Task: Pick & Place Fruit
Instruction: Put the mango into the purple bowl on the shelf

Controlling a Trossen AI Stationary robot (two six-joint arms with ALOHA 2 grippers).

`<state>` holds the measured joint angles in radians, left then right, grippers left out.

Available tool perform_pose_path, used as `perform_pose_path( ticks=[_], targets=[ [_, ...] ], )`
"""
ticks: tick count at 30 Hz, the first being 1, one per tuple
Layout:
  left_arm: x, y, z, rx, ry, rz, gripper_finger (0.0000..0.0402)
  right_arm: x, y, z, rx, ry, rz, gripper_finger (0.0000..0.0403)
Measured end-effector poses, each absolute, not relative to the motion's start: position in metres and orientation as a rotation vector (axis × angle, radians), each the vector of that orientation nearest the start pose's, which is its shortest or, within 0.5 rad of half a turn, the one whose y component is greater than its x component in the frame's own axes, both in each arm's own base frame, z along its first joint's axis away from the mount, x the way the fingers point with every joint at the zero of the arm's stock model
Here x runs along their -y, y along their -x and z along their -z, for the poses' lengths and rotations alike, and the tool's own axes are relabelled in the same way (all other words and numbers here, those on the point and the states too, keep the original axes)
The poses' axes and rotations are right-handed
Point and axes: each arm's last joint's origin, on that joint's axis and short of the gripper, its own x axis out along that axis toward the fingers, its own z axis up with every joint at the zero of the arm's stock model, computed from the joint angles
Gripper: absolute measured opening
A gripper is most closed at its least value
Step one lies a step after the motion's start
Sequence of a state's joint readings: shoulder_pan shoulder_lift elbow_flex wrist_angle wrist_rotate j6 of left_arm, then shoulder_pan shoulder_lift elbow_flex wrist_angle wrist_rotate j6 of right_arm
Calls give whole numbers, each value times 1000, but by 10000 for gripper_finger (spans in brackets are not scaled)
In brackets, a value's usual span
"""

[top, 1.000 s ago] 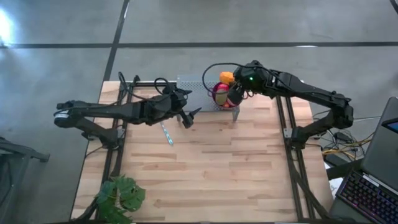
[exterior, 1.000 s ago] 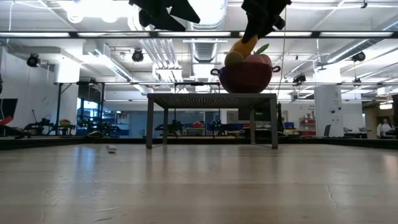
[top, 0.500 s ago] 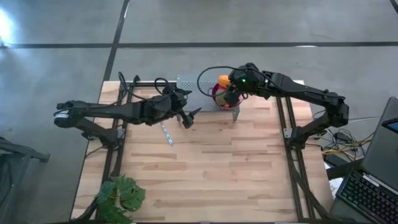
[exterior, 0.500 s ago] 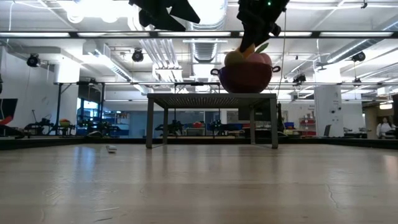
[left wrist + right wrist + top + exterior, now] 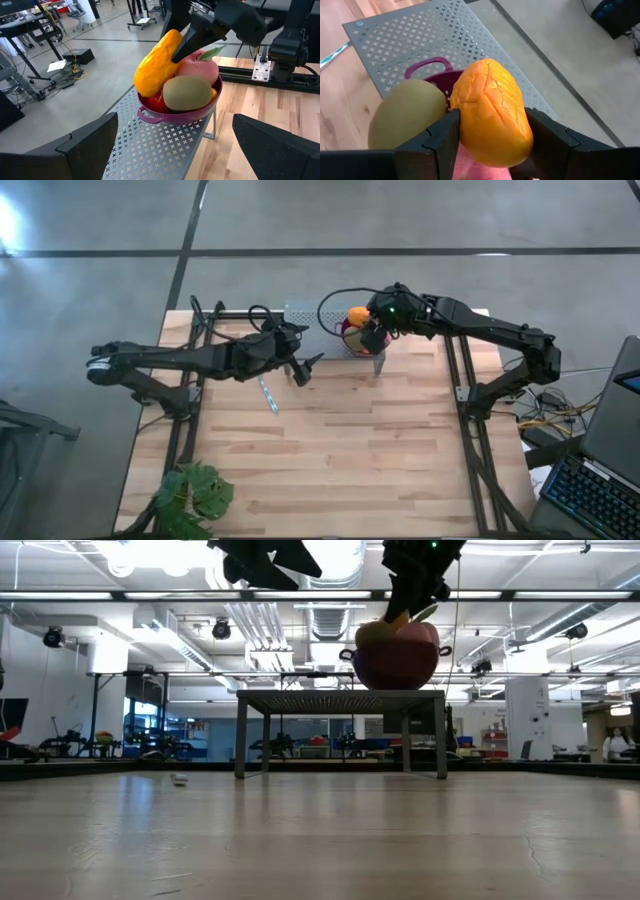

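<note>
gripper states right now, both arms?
Left gripper: open, empty, over the table.
Right gripper: closed on the orange fruit, above the purple bowl.

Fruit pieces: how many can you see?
4: orange piece in the right gripper over the purple bowl; pink piece, olive-green piece, red piece inside. More may be hidden.

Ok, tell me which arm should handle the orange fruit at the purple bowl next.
Right. The right gripper is shut on the orange fruit over the purple bowl; the left gripper waits open beside the stand.
</note>
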<state>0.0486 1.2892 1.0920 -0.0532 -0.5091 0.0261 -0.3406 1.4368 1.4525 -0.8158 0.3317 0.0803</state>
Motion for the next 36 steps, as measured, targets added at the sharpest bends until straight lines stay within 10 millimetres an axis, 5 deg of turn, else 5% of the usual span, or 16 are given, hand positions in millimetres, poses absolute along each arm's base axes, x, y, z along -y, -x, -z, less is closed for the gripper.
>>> perform_pose_path(
  ticks=[22, 36],
  targets=[
    [-28, -288, -345, -255, -83, -552, 397, 106, -274, -359, -810, -95, 623, 192],
    [-28, -288, -345, -255, -83, -552, 397, 106, -274, -359, -814, -86, 616, 252]
  ],
)
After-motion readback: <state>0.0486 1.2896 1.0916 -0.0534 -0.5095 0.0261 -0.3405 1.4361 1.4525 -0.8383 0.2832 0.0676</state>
